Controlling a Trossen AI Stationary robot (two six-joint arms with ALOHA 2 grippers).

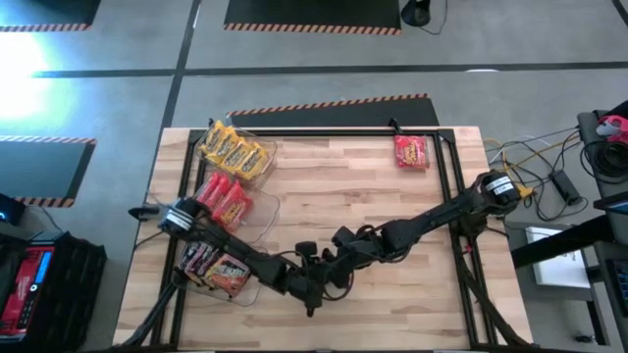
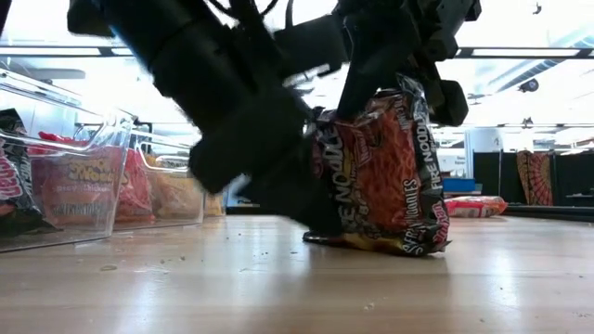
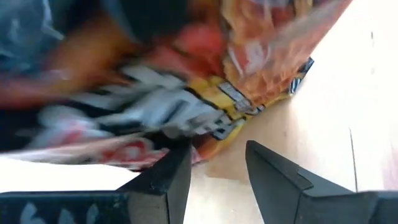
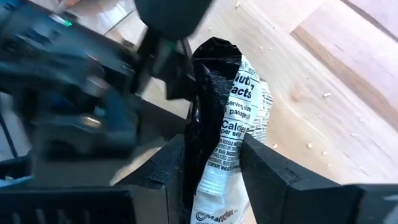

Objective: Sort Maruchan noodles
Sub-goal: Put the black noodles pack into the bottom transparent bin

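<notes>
Both tools meet mid-surface: the right tool (image 4: 214, 171) clamps a dark noodle packet (image 2: 385, 172); left tool (image 3: 217, 168) holds it too. Next, likely a handover.

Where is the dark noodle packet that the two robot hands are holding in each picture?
High view: hidden under the two hands, bottom center.
Low view: dark noodle packet standing on edge, center-right.
Left wrist view: fills the upper part.
Right wrist view: between the right hand's fingers.
Shared landmark: the wooden table.
</notes>
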